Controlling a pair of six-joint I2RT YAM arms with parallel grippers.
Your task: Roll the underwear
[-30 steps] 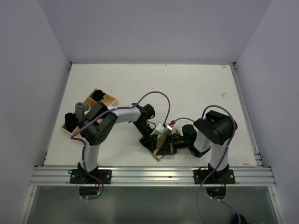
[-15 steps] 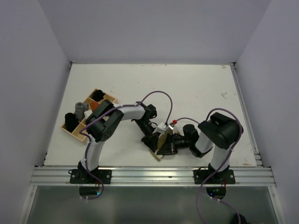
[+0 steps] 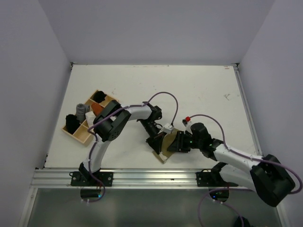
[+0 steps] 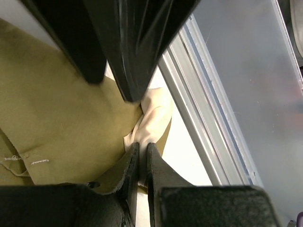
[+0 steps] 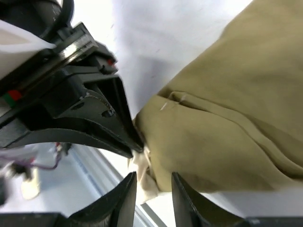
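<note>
Left wrist view first: my left gripper (image 4: 141, 144) is pinched almost shut on the pale cream corner of the underwear (image 4: 57, 118). The garment lies on the table under both my hands, low in the middle of the top view. Right up against it is my right gripper (image 5: 154, 177), jaws apart. That same cream corner sits just beyond their tips, not clamped as far as I can tell.

What bugs me: only one hand actually has the cloth, and just by a thin bit of edge. If I tug to start the roll, I reckon the corner slips out. Or the whole garment drags across the table instead of curling over. The two sets of fingers are also nearly touching, so any sideways move could knock them together.

Room-wise, the metal rail (image 4: 203, 127) at the near table edge runs just beside the garment, on the right of the left wrist view, so there's nothing to spare that way. Toward the top of the top view the table (image 3: 189, 90) is bare and wide. The wooden tray (image 3: 88, 138) sits well apart at the left.
</note>
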